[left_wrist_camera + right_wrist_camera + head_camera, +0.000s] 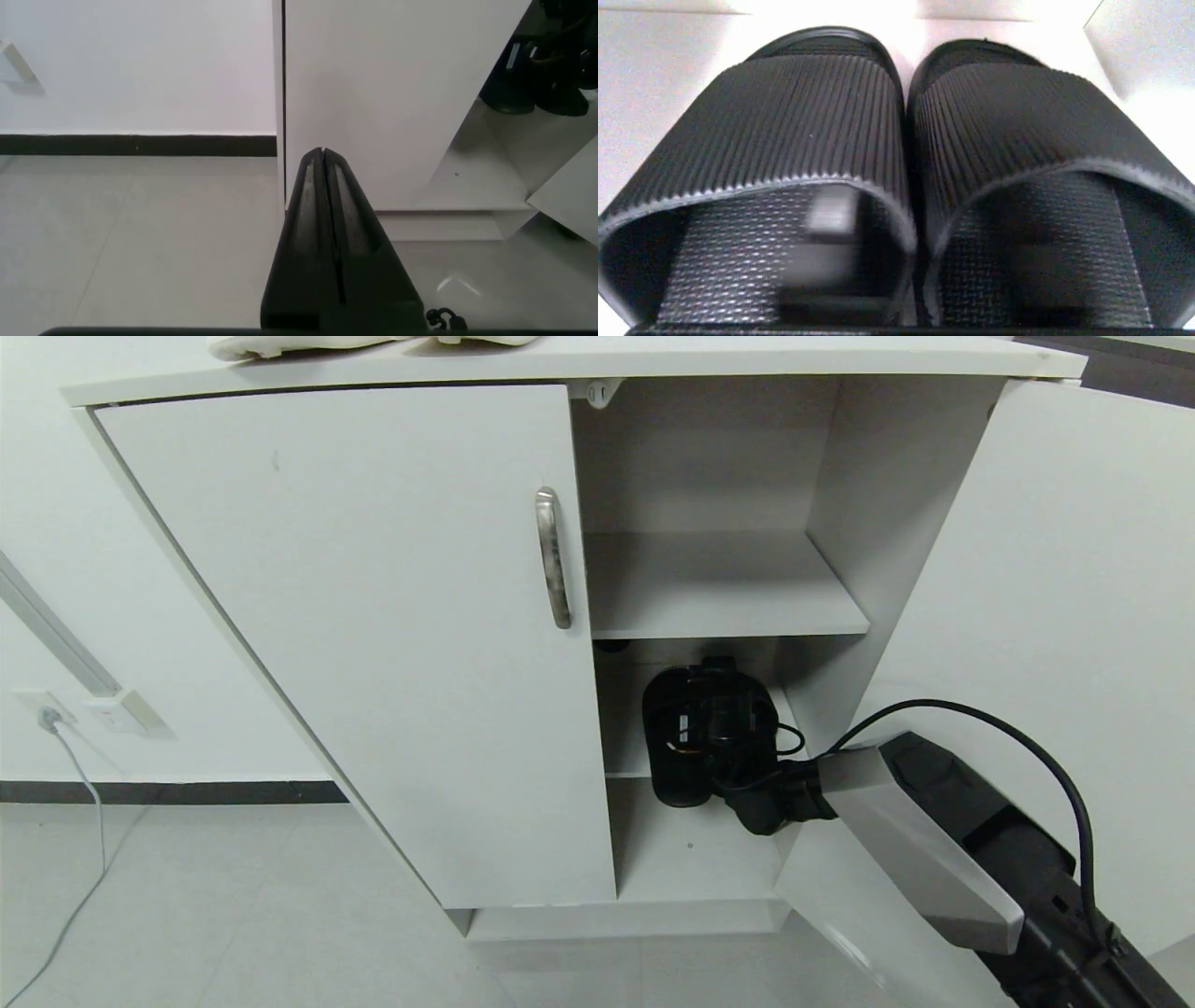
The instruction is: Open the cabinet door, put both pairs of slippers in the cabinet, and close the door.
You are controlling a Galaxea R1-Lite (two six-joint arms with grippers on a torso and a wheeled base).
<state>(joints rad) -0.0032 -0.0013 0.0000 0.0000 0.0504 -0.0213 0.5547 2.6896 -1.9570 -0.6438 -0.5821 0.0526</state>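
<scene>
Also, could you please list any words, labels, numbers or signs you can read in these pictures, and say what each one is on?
No text can be read in any of these views.
cabinet door: plain white, no print.
black slippers: ribbed and dotted texture only, no lettering.
wall socket: any marking is too small to read.

Blk ribbed slippers (822,140), wht cabinet (355,616)

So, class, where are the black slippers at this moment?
In the head view the black slippers are right of centre, inside the open right half of the cabinet, below its shelf, being let go by the right claw.
</scene>
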